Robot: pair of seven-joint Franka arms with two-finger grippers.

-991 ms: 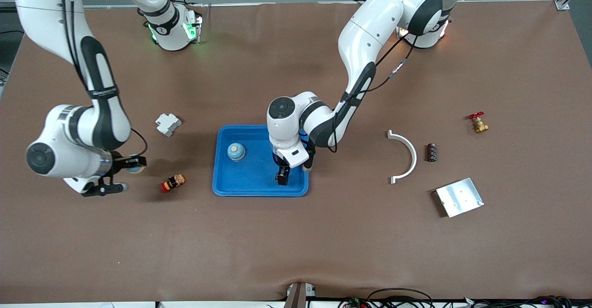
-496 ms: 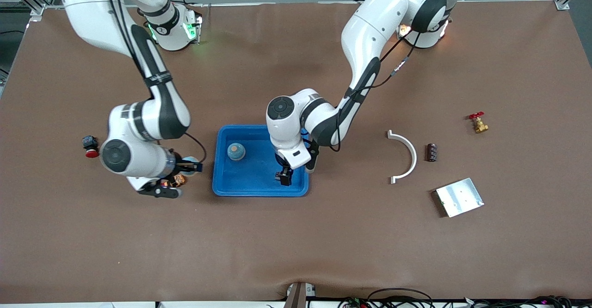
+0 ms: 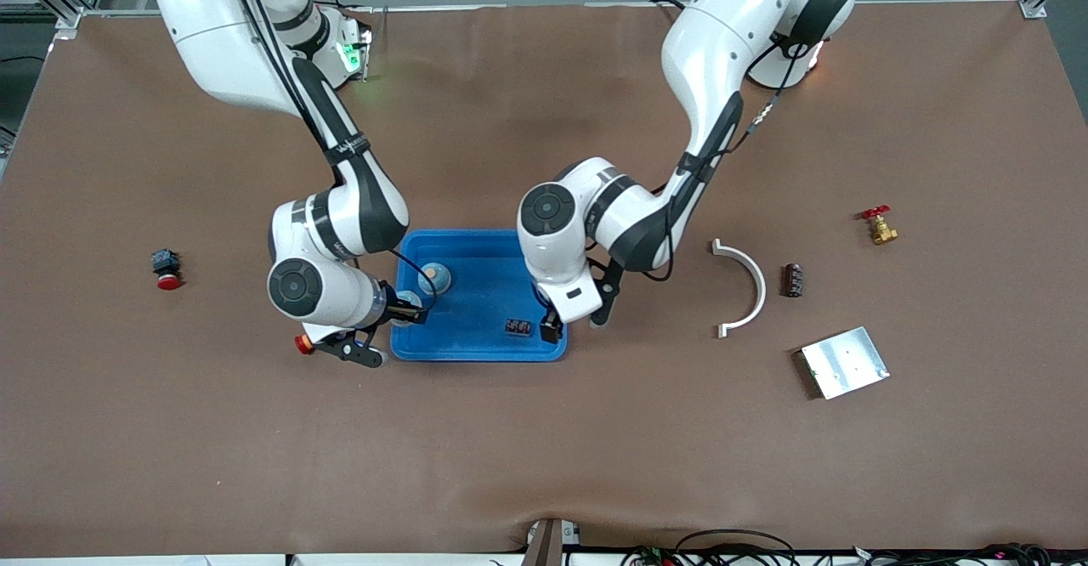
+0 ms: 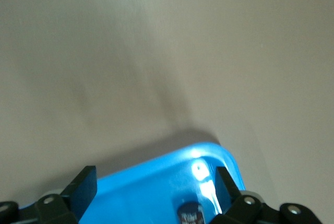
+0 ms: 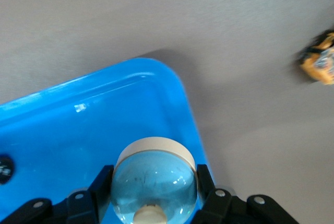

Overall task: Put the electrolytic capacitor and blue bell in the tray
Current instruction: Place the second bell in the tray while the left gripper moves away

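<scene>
Right gripper pinches a bell over the tray's nine-o'clock edge; left gripper spread above a capacitor.

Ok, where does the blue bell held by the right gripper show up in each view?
Front view: blue bell in the right gripper, over the tray rim at the right arm's end.
Left wrist view: not in it.
Right wrist view: held over the tray corner.
Shared landmark: the tray.
</scene>
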